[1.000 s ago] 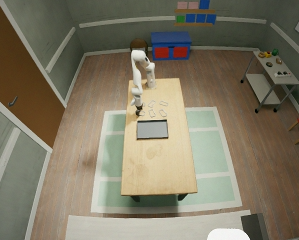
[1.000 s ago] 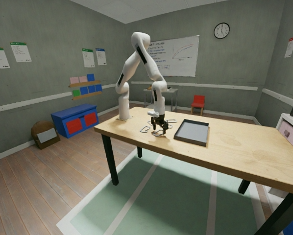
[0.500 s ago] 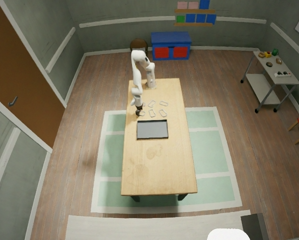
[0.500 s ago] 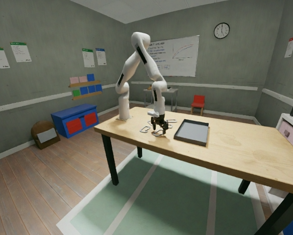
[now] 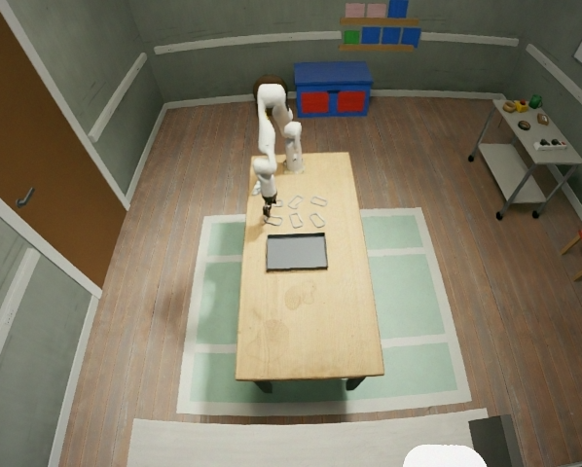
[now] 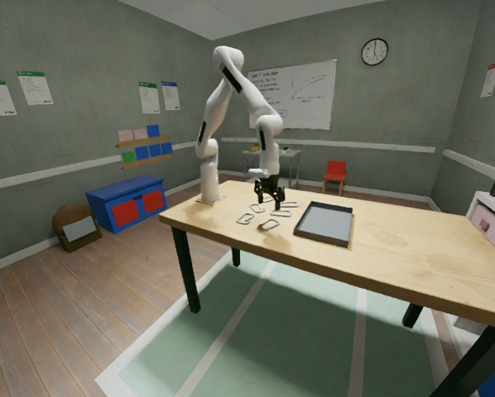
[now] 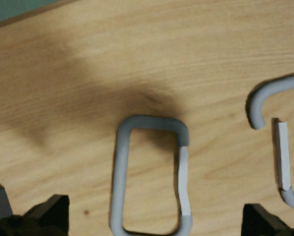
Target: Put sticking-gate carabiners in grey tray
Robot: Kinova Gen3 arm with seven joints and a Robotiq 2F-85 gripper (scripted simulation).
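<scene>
- Tray [image 5: 296, 236] looks like it's got nothing in it, so no sorting done as far as I can tell. Six carabiners sit in two rows on the desk [image 5: 307, 321], all outside the tray.
- End effector [image 6: 270, 197] is wide open, holding nothing, hanging just above the desk.
- Right under it: a carabiner [image 7: 150, 174] with its gate closed. The neighbour [image 7: 278, 139] shows a gap at its gate, so probably a sticky one.

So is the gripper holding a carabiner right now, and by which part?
Nothing is held. The gripper is wide open above the table, and the nearest carabiner lies flat below it.
</scene>
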